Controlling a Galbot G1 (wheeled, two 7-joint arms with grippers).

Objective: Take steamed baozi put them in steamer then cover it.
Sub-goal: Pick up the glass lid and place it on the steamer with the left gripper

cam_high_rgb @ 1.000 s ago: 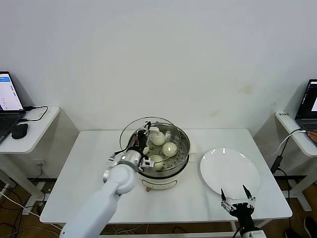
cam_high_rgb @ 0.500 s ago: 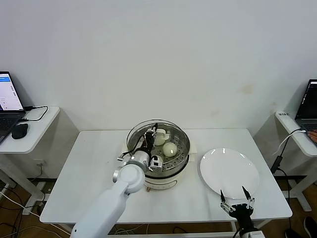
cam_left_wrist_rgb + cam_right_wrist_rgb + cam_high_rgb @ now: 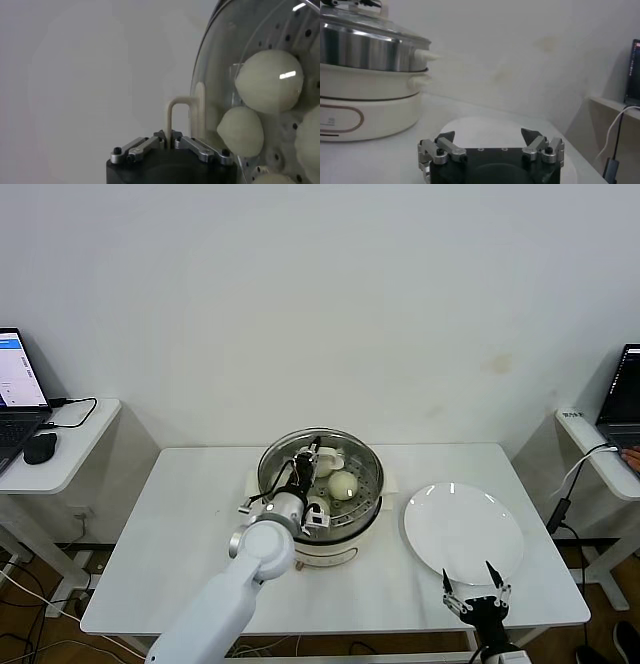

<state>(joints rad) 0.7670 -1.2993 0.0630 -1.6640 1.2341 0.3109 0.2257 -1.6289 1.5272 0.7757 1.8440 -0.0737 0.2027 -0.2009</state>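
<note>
A: How far along is it?

B: Nearly finished, I judge. The baozi point(image 3: 269, 80) are inside the steamer point(image 3: 322, 514), on its perforated tray, and the cover point(image 3: 320, 459) appears to rest on the steamer's rim. In the head view I can make out 2 or 3 buns through the glass; the left wrist view shows 4 pale rounds behind it.

A: Who has the cover?

B: The left gripper point(image 3: 170, 142). Its jaws are pressed together on the cover's cream handle point(image 3: 176, 117), directly above the pot at the middle of the white table point(image 3: 190, 524).

A: And the other arm?

B: The right gripper point(image 3: 477, 602) is parked at the table's near edge, just beside the white plate point(image 3: 464, 529), which lies bare. Its fingers point(image 3: 443, 141) are spread wide and hold nothing.

A: So what is left?

B: Probably only to let go of the handle and lift the left arm clear. Whether the cover sits fully level all round the rim, I cannot tell.
</note>
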